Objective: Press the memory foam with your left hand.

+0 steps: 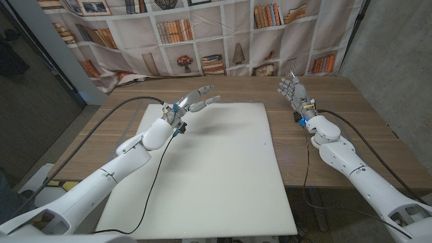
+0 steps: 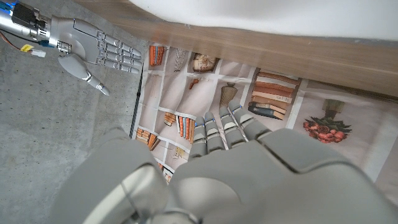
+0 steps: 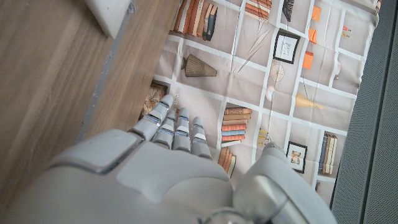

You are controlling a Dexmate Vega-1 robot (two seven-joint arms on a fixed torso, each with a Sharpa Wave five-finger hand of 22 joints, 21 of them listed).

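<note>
A large white rectangular slab of memory foam (image 1: 216,169) lies flat on the brown wooden table (image 1: 324,145), covering most of its middle and reaching from near the far side down to the near edge. The left hand (image 1: 196,100) is above the far left corner of the foam, with the fingers stretched out and a little apart, pointing toward the far right; it holds nothing, and a soft shadow is visible on the foam under it, so it seems to be raised and not touching the surface. In the left wrist view the left hand (image 2: 230,162) is seen from the back, with the fingers (image 2: 221,127) straight and close side by side, and the white foam edge (image 2: 280,15) and the table edge are beyond them. The right hand (image 1: 294,90) is on the right side of the table, well apart from the foam, with the palm upright and the fingers spread open and pointing level toward the far side; it also holds nothing. In the right wrist view the right hand (image 3: 168,168) shows straight fingers (image 3: 177,127), and one corner of the foam (image 3: 112,14) lies on the wood. Behind the table hangs a cloth backdrop printed with bookshelves (image 1: 202,34).
</note>
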